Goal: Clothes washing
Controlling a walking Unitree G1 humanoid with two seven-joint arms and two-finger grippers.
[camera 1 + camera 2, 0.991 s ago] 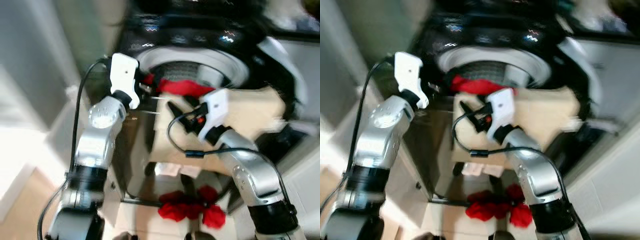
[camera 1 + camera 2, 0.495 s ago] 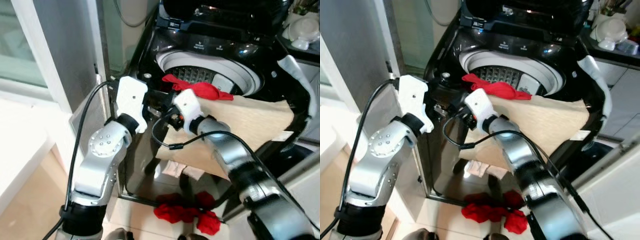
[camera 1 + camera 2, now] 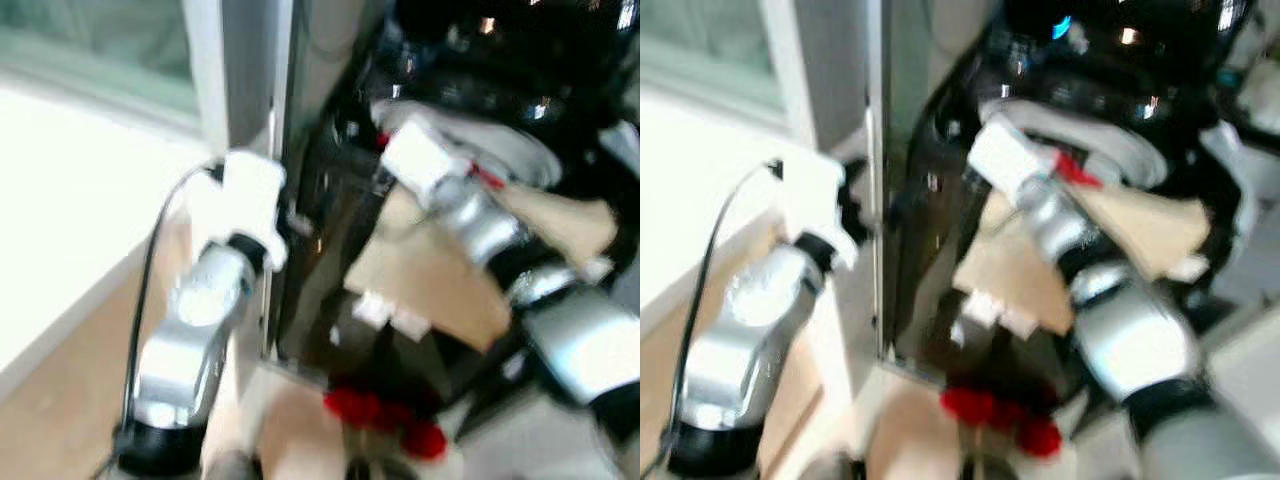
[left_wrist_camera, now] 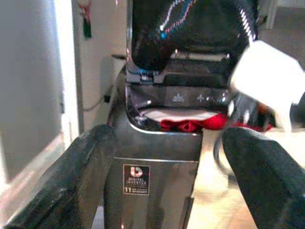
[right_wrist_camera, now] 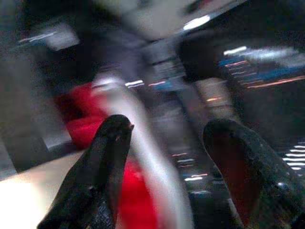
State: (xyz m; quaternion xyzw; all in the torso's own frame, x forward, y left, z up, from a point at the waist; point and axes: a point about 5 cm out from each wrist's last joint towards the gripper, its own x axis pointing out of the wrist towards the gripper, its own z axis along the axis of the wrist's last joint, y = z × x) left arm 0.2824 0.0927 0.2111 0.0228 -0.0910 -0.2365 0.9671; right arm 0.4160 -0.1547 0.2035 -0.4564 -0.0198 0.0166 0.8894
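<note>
Here the right tool, spread with nothing between its fingers, reaches over the washer, where a red cloth lies on the rim; the left tool, spread too, hangs before the washer.

L claw & R claw both raised, fingers apart.

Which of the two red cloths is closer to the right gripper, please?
The red cloth at the washing machine's opening lies just ahead of the open right gripper. The other red cloth lies on the floor at the machine's foot.
</note>
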